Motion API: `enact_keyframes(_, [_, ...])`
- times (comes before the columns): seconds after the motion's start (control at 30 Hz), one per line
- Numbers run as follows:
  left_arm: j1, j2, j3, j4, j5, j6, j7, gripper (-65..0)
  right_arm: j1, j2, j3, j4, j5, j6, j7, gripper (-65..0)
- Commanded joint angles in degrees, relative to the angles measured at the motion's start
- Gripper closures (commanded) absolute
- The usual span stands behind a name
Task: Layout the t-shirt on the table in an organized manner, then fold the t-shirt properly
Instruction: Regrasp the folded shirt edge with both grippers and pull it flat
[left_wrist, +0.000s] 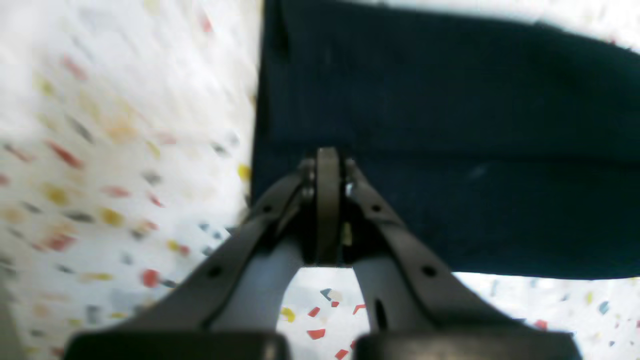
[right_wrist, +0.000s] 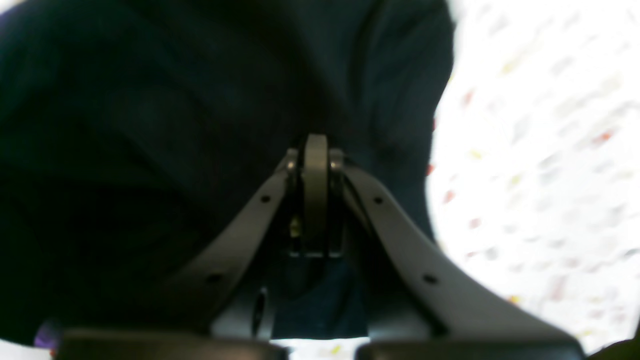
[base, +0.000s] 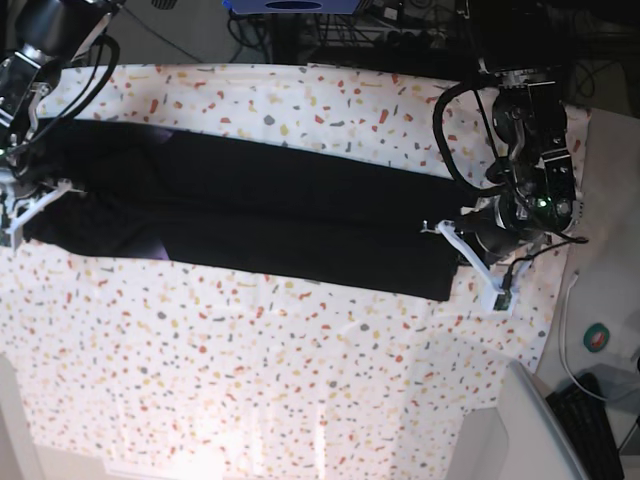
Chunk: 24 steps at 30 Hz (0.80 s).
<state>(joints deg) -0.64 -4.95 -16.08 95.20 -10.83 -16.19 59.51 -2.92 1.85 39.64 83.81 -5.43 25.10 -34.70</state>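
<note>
Across the bench (base: 300, 380) the t-shirt (base: 260, 215) lies as a long black band, no readable print or labels. Left tool (left_wrist: 327, 165) pressed together over its end by the cables (base: 470, 120); right tool (right_wrist: 316, 150) pressed together at the opposite end. Keyboard (base: 590, 425) off the bench corner.

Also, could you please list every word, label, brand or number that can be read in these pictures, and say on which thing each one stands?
No text can be read in any view.
The t-shirt: plain black cloth showing, no lettering.
The table: only coloured flecks, no words.
Round object beside the table: too small to read.
</note>
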Motion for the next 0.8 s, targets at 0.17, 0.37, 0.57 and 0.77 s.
enact_keyframes(0.17, [-5.7,-1.0,-7.2,-3.0,-0.2,-0.1,0.8,-11.2,-1.8,0.2,-0.5,7.9,0.5,0.0,1.1,0.0])
enact_keyframes(0.37, [-6.0,-2.8,-5.9,-11.4,-0.2,-5.7,-7.6,-65.0,-1.9,0.3,-0.5,7.7,0.5,0.1,1.1,0.0])
enact_keyframes(0.57, [-8.3,-2.9,-9.2,-24.8,-0.2,-10.2,-12.3,-65.0,-2.0,0.4,-0.5,7.7,0.5,0.1,1.1,0.0])
enact_keyframes(0.77, [-9.7,-2.7,-9.0,-30.5,-0.2,-10.1,-16.6,-65.0,-2.0,0.4,-0.5,7.7,0.5,0.1,1.1,0.0])
